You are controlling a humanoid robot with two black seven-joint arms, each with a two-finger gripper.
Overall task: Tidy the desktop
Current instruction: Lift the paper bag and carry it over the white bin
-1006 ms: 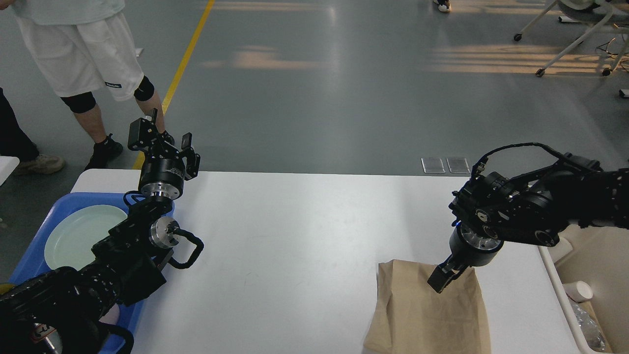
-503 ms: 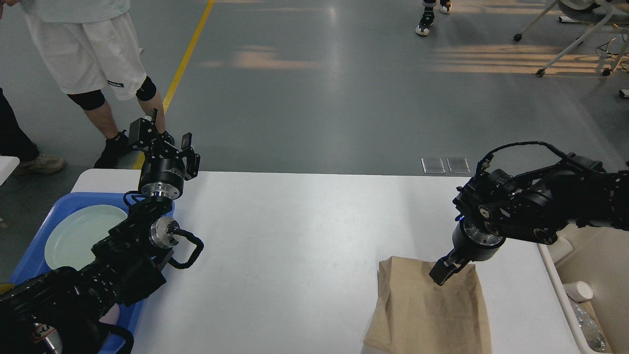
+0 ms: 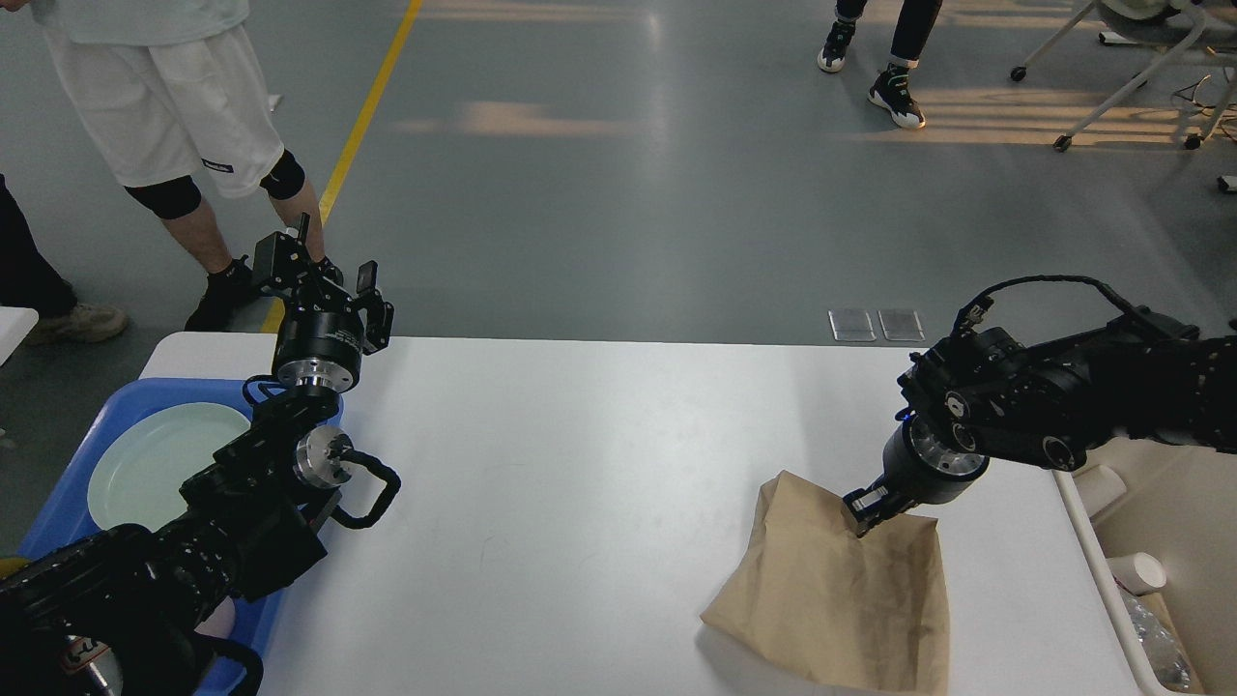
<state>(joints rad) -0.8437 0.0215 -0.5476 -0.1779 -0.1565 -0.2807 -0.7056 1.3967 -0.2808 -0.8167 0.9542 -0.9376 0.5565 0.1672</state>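
Note:
The white desktop [image 3: 580,464] fills the middle of the head view. A brown paper bag [image 3: 831,599] lies near its front right, and its top edge is lifted off the surface. My right gripper [image 3: 865,507] is shut on that top edge, pointing down and to the left. My left gripper [image 3: 324,266] is held up above the desktop's far left corner, its fingers [image 3: 367,275] apart and nothing between them.
A blue tray [image 3: 106,425] holding a pale green plate [image 3: 159,464] sits at the left edge, under my left arm. A beige bin [image 3: 1174,541] with a white cup [image 3: 1140,572] stands at the right. People stand on the floor beyond.
My right gripper has closed on the bag's top edge; the bag's left side has swung and lifted off the desktop. The left arm has not moved.

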